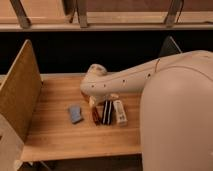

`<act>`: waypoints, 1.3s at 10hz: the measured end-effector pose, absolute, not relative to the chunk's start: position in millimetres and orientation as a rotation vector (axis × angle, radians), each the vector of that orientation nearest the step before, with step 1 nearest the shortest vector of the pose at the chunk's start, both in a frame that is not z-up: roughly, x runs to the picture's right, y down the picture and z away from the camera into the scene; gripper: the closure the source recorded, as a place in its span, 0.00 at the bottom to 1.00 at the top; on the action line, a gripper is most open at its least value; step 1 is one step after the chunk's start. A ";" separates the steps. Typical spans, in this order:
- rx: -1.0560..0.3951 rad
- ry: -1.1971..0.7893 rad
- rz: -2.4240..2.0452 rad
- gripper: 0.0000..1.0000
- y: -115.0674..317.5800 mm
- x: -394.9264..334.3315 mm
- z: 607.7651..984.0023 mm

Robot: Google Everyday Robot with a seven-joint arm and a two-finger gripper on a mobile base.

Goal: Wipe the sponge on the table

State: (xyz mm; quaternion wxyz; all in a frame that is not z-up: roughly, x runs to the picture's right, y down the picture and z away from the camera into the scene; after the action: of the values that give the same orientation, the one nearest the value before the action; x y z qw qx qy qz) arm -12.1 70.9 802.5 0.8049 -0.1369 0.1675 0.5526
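Note:
The sponge (75, 113), a small flat blue-grey pad, lies on the light wooden table (55, 137), left of centre. My white arm reaches in from the right, its rounded wrist hanging over the middle of the table. The gripper (95, 102) points down below that wrist, just right of the sponge and a little behind it. It is apart from the sponge and mostly hidden by the arm.
Right of the sponge lie a thin reddish-brown object (96, 116), a black-and-white striped block (107, 112) and a white oblong object (120, 112). A tan upright panel (17, 95) walls the left side. A dark grey panel (170, 47) stands at the back right.

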 end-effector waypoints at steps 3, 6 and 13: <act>-0.358 0.334 1.155 0.20 71.0 -40.9 827.3; -0.450 0.275 1.112 0.20 72.7 -93.2 853.8; -0.494 0.277 1.091 0.20 84.3 -103.9 854.8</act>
State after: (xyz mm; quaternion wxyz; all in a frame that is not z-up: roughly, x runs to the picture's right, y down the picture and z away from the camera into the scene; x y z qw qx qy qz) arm -103.9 84.3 854.8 0.8170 -0.2318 0.1298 0.5118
